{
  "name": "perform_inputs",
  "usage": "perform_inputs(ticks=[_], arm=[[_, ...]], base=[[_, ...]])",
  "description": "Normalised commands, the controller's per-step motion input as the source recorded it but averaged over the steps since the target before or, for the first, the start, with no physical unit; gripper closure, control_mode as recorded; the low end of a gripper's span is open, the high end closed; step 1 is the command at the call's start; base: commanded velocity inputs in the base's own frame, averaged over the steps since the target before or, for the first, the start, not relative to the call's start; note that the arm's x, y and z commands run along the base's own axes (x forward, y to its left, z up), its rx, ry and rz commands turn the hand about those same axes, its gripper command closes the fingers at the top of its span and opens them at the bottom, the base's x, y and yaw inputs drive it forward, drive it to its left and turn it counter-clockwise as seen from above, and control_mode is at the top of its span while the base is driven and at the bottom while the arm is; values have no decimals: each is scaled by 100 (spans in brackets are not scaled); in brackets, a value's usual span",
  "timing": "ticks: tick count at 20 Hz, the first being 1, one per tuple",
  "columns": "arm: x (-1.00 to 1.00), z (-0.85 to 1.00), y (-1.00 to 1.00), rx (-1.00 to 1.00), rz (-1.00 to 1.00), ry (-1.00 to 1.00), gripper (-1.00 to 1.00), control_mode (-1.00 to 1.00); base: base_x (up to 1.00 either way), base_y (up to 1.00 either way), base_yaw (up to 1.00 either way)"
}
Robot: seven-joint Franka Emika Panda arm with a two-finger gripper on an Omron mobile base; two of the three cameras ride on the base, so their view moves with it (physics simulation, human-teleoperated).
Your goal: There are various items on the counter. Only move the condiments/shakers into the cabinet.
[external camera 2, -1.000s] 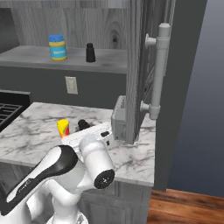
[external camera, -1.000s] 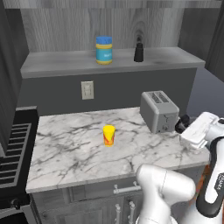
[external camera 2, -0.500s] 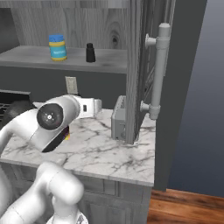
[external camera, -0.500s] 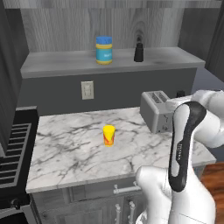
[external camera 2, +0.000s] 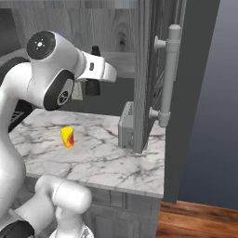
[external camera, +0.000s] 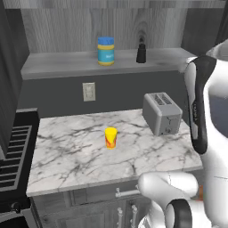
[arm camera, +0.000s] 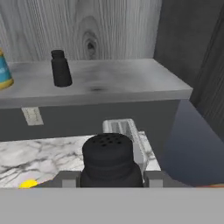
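Jaws of the white robot arm's gripper (arm camera: 112, 179) pinch a small black bottle-shaped shaker with a perforated top (arm camera: 107, 161), holding it upright in the air. From the right base camera the held shaker (external camera 2: 93, 86) hangs below the arm's white wrist, raised well above the white marble bench with grey veins (external camera 2: 107, 155) and in front of the long flat grey shelf (external camera 2: 122, 65) of the grey wood-grain wall cabinet (external camera: 58, 24).

On that shelf (external camera: 67, 64) stand two things, apart from each other: a squat jar with a blue lid, blue label and yellow bands (external camera: 106, 50) to the left, and a second small black bottle-shaped shaker (external camera: 141, 52) to its right. Through the hand camera the second shaker (arm camera: 61, 68) stands upright against the wood-grain back wall, and the edge of the jar (arm camera: 4, 72) shows at the far left.

Down on the bench (external camera: 71, 156) a small yellow and orange cup (external camera: 110, 137) stands alone near the middle. A silver two-slot toaster (external camera: 162, 113) sits toward the bench's right end, well apart from the cup. A white wall outlet (external camera: 89, 91) is set in the dark wall between shelf and bench. An open cabinet door with a long grey bar handle (external camera 2: 168, 74) stands edge-on at the right of the right base camera's picture.
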Motion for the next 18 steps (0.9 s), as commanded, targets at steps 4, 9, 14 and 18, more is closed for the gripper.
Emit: perform_inputs(ticks=[4, 9, 14, 18], arm=[[-36, 33, -59, 0, 0, -53, 100, -100], [-12, 1, -17, 0, 0, -53, 100, -100], [34, 0, 0, 0, 0, 0, 100, -100], [62, 0, 3, 0, 0, 13, 100, -100]], base=[[0, 0, 0], [0, 0, 0], [0, 0, 0], [0, 0, 0]])
